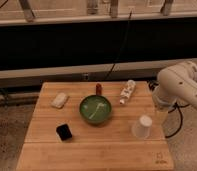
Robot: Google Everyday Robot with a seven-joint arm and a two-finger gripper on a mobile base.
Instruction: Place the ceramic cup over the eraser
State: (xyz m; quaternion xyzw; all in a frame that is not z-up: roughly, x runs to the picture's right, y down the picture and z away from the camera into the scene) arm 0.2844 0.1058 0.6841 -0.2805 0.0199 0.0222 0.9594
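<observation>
Cannot tell grip state of gripper (161, 114) just beside white tapered ceramic cup (142, 127), well apart from small black rounded-corner eraser block (64, 132).

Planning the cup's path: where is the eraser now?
In the camera view, the eraser lies front-left on the table, left of and nearer than the green bowl; the ceramic cup and the claw are at the right edge.

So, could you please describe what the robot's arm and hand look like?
The arm is white, built of rounded, bulbous shells with a darker seam at the joint. Its hand, at the right edge of the wooden table, looks pale and slim. No markings show.
</observation>
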